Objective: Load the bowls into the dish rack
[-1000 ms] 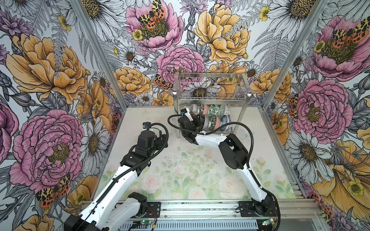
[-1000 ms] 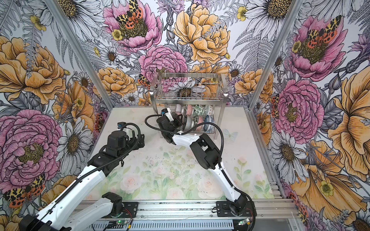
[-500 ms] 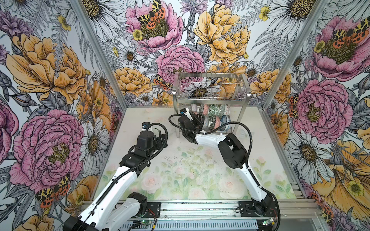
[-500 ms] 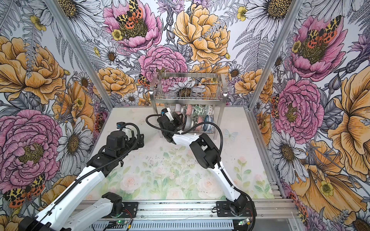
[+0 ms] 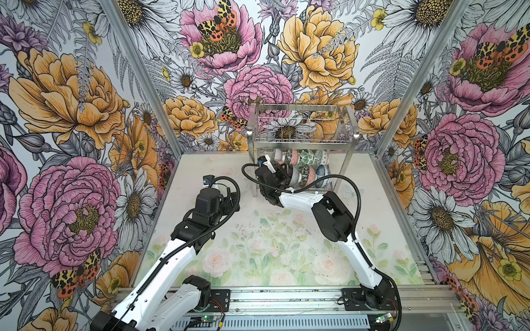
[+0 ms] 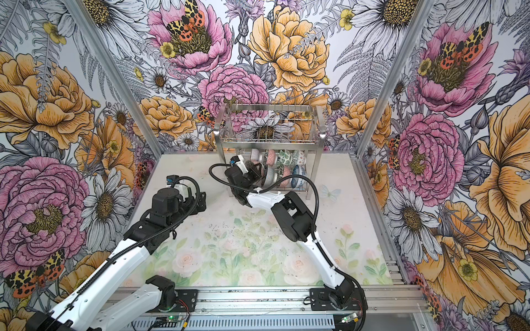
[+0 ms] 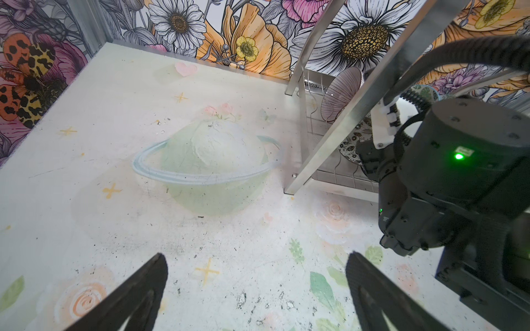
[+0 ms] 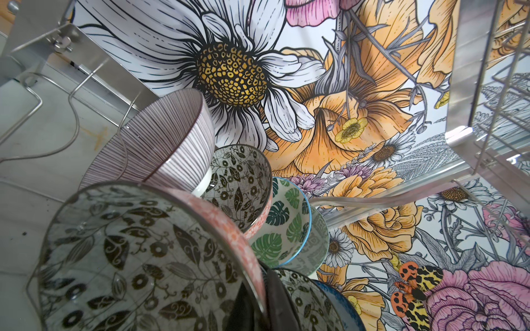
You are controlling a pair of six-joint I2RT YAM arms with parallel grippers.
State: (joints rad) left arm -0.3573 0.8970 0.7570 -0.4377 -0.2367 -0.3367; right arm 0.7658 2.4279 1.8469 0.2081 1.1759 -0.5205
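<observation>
The dish rack [image 5: 301,106] [image 6: 269,106] stands at the back of the table, and several bowls [image 5: 308,166] [image 6: 282,166] stand on edge in its lower tier. My right gripper [image 5: 286,175] [image 6: 262,172] [image 8: 265,286] reaches into that tier from the left. It is shut on the rim of a bowl [image 8: 137,258] that is black-and-white floral inside and coral outside. Behind it are a pink-lined bowl [image 8: 160,143], another floral one [image 8: 241,177] and a green-leaf one [image 8: 281,223]. My left gripper [image 5: 232,197] [image 6: 202,200] [image 7: 256,256] hangs open over bare table, holding nothing.
The rack's front left leg [image 7: 338,120] stands close beside my right wrist [image 7: 459,172]. Its upper basket [image 5: 301,129] holds nothing. The table mat [image 5: 258,243] carries a faint floral print, and patterned walls close it in on three sides.
</observation>
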